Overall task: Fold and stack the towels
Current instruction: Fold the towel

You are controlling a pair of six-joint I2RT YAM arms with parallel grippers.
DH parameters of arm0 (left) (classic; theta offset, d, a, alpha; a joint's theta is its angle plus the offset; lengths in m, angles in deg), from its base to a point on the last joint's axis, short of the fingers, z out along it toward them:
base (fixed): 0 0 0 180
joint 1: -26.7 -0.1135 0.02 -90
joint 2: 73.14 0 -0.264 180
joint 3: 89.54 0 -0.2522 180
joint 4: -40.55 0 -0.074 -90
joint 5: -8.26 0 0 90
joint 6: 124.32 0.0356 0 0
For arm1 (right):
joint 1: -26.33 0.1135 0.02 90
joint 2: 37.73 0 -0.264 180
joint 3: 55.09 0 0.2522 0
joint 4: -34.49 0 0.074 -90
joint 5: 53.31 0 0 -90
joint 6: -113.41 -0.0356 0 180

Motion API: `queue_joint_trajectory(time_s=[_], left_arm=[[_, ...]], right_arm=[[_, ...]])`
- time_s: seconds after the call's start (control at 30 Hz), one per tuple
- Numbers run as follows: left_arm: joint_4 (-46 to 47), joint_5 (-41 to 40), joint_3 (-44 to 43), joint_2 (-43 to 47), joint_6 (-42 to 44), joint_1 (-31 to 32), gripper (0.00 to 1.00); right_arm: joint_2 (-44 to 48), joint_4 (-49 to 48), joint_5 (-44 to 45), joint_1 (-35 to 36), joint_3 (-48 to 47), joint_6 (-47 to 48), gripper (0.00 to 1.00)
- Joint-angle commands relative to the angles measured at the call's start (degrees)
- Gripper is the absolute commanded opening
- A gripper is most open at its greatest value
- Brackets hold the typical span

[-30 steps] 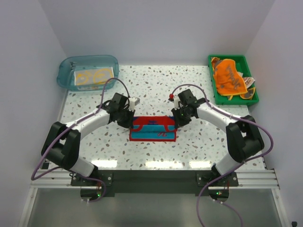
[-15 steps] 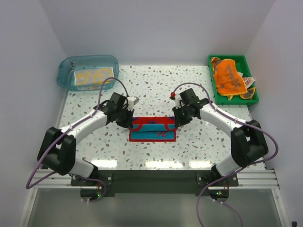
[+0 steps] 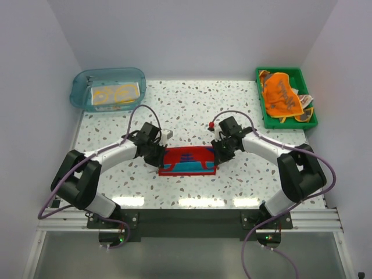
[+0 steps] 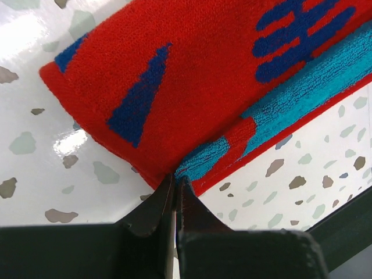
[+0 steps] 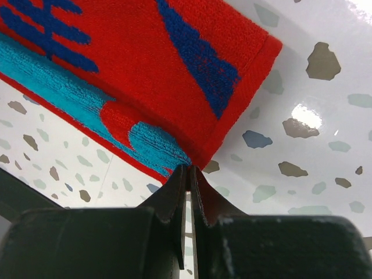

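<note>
A teal towel with red trim [image 3: 186, 161] lies folded at the table's middle, its red back with dark blue marks on top and a teal strip along the near edge. My left gripper [image 3: 157, 158] is shut on its left near corner, seen close in the left wrist view as red and teal cloth [image 4: 174, 99] pinched at the gripper's [image 4: 175, 180] tips. My right gripper [image 3: 216, 152] is shut on the right near corner [image 5: 157, 145], its tips [image 5: 189, 170] pinching the cloth. An orange towel [image 3: 281, 96] lies in the tray. A cream towel with yellow ducks [image 3: 113, 94] lies in the tub.
A clear blue tub [image 3: 78, 93] stands at the back left. At the back right is a green tray [image 3: 308, 92] with more cloths under the orange one. White walls close in the speckled table [image 3: 186, 110] on three sides.
Both grippers have come toward the near edge with the towel's far corners, laying the far half over the near half. The red back now faces up.
</note>
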Motion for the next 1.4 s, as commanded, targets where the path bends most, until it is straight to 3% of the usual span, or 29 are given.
queue_joint_trajectory(time_s=[0.0,0.07,0.13,0.2,0.27,0.33,0.5,0.67,0.8,1.07,1.37], left_arm=[[2.0,-0.39,0.62,0.39,-1.56,0.53,0.02],[1.83,-0.65,0.71,0.91,-2.26,0.53,0.13],[0.6,-0.66,0.53,3.36,-2.87,0.62,0.34],[-0.28,-0.57,0.36,5.47,-3.49,0.62,0.49],[-0.98,-0.39,0.44,8.11,-4.45,0.71,0.63],[-1.51,-0.31,0.44,12.33,-5.68,0.8,0.7],[-1.16,-0.4,-2.79,15.95,-7.97,0.88,0.71],[-1.25,-0.74,-7.64,11.12,-9.2,2.73,0.67],[-0.99,-2.94,-7.56,7.43,-10.43,4.49,0.66],[4.01,-4.6,1.13,2.77,-12.46,5.72,0.54],[3.15,-7.59,6.85,0.74,-15.62,5.63,0.33]], right_arm=[[-0.23,-1.85,-0.86,0.38,0.65,-1.02,0.0],[0.12,-1.58,-1.3,0.73,0.65,-1.1,0.04],[1.17,0.78,-2.44,1.34,0.21,-1.02,0.16],[2.84,2.53,-2.36,2.22,-0.14,-0.67,0.25],[5.91,4.04,-2.8,3.97,-0.67,-0.4,0.29],[8.28,6.15,-4.02,5.2,-1.37,-0.05,0.31],[11.55,6.6,-0.61,5.65,-3.3,-0.66,0.32],[10.06,2.73,7.73,5.74,-4.36,-8.21,0.32],[9.35,-2.71,9.42,5.74,-1.21,-14.53,0.35],[6.81,-12.11,7.66,5.74,5.3,-19.64,0.33],[7.15,-13.1,6.6,5.74,12.86,-21.06,0.31]])
